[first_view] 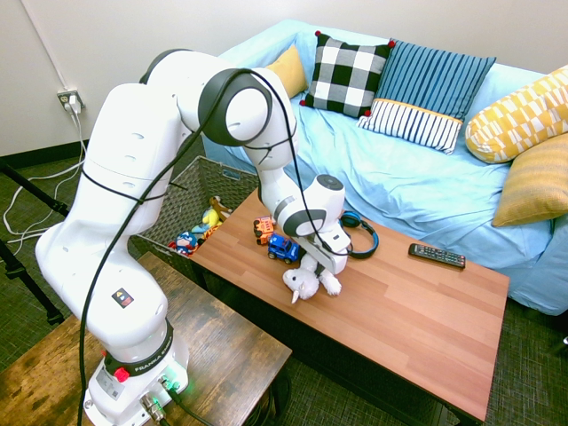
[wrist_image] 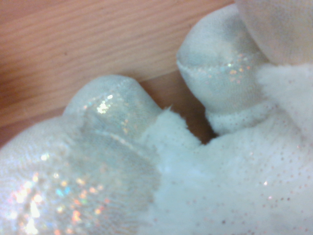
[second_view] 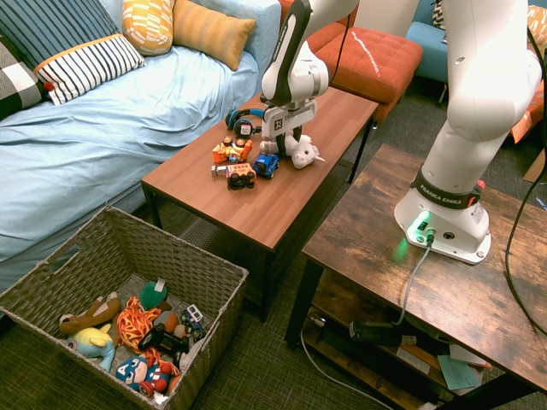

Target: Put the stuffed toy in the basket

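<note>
The stuffed toy (first_view: 304,284) (second_view: 304,152) is a small white fluffy plush lying on the reddish wooden coffee table (first_view: 417,311), near its edge away from the sofa. My gripper (first_view: 319,264) (second_view: 289,139) is lowered straight onto it, touching its body. The wrist view is filled by the stuffed toy (wrist_image: 205,161), with its white fur and glittery paws against the wood. The basket (first_view: 209,170) (second_view: 128,224) is a large rectangular grey one on the floor off the table's end, beside the sofa. It holds several toys.
Toy cars (first_view: 282,248) (second_view: 241,174) stand right beside the plush. Blue headphones (first_view: 362,238) and a remote (first_view: 437,256) also lie on the table. A blue sofa (first_view: 417,177) with pillows runs behind it, and a dark wooden side table (second_view: 410,256) stands close by.
</note>
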Robot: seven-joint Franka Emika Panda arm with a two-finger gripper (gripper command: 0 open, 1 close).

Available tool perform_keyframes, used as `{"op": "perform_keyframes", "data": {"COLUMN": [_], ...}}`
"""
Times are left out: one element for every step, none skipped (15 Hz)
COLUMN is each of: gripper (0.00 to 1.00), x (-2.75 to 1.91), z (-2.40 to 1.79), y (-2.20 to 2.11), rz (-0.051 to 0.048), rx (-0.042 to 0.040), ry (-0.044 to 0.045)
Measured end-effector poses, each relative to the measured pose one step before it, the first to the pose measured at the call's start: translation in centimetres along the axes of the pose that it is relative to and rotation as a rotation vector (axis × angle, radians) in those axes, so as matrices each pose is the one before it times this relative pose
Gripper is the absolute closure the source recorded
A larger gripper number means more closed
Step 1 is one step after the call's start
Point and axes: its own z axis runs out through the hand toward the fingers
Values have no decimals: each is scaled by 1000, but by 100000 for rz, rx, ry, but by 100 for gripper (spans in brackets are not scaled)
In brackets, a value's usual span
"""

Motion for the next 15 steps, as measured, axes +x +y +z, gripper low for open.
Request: {"op": "perform_keyframes", "data": {"gripper": [100,100,100,100,100,100,100,100,100,100,100,100,100,100,100], "x": [223,331,365,373,323,119,-163,-414,-601,-723,-875,-1004,-1142,-1259,-1329], "z": [-180,-337,-559,-891,-1367,-1726,-1900,-1818,-1742,-1735,-1850,-1614,-1423,-1297,-1118], "y": [-9,40,48,39,-115,-278,-370,-458,-631,-945,-1339,-1512,-1673,-1866,-2135], "rz": [-248,16,0,-33,-277,-569,-716,-802,-1242,-1475,-1172,-877,-769,-882,-1104], "rx": [600,899,899,1275,2021,2394,2209,1872,1798,1428,807,79,-116,-182,-324], "ry": [171,190,16,-290,-372,-592,-170,100,348,727,1295,1565,1489,1354,1242]}}
